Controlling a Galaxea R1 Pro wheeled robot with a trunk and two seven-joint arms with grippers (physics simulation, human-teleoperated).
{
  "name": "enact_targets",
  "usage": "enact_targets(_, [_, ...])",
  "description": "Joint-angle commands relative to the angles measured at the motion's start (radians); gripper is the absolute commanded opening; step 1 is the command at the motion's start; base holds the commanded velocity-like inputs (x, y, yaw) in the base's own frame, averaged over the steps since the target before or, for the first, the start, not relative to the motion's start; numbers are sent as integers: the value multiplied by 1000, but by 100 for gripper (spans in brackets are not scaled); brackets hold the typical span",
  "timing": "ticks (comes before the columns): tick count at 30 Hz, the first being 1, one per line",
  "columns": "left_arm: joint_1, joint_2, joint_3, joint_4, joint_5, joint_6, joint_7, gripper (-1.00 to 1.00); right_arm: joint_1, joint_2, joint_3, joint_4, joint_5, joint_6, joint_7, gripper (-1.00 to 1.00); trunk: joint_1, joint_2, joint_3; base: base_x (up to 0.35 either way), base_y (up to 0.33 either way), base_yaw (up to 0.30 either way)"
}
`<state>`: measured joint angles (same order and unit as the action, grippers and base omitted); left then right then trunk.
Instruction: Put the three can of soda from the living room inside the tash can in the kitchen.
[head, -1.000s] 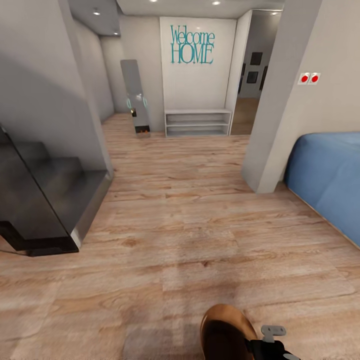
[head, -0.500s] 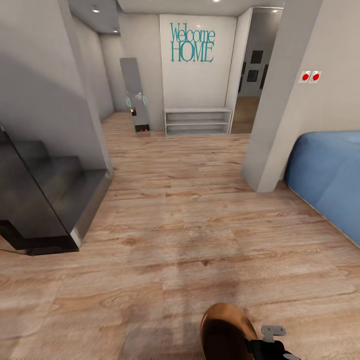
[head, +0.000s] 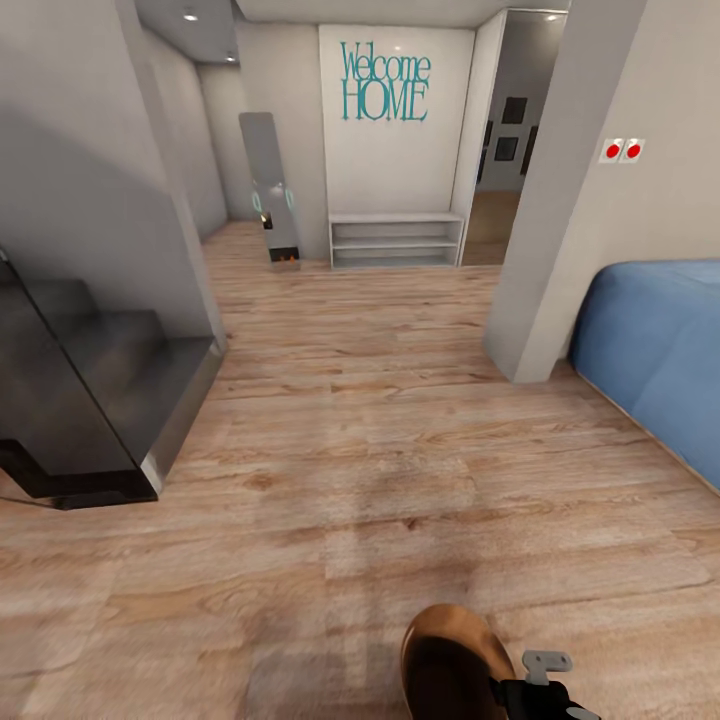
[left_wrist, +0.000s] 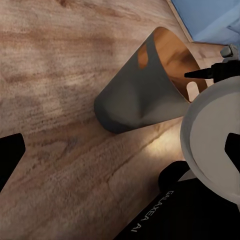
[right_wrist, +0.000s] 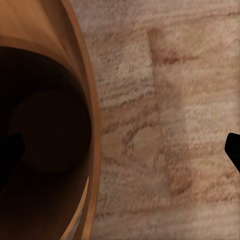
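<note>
Floor (head: 350, 420): plank run leads to the far shelf unit (head: 396, 243); steer mid-lane.
Sofa (head: 655, 350): right of that lane (pass wide).
Tash can (head: 450, 665): on the right end effector (head: 520, 690), apparently clamping its rim; keep it upright.
Left end effector (left_wrist: 120, 165): fingers spread, empty.

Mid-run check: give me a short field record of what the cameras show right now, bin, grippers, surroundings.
location: hallway with wood plank floor, "Welcome HOME" sign ahead
bin: trash can held at the right gripper, off the floor
bin inside: brown-copper, dark, contents unclear
left gripper: fingers apart, holding nothing
left side: dark stairs
right side: blue sofa
soda cans: none seen
</note>
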<state>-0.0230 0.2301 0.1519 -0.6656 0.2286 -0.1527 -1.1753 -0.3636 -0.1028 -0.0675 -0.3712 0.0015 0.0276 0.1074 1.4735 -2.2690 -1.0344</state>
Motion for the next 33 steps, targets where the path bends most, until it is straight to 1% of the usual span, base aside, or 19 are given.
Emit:
enact_targets(1, [0,0,0,0,0,0,0,100,0,0,0,0,0,0,0,100,0,0,0,0,0,0])
enact_targets(6, [0,0,0,0,0,0,0,100,0,0,0,0,0,0,0,100,0,0,-3,0,0,0])
enact_targets(19, [0,0,0,0,0,1,0,100,0,0,0,0,0,0,0,100,0,0,-21,0,0,0])
enact_targets(33, [0,0,0,0,0,1,0,100,0,0,0,0,0,0,0,100,0,0,-23,0,0,0])
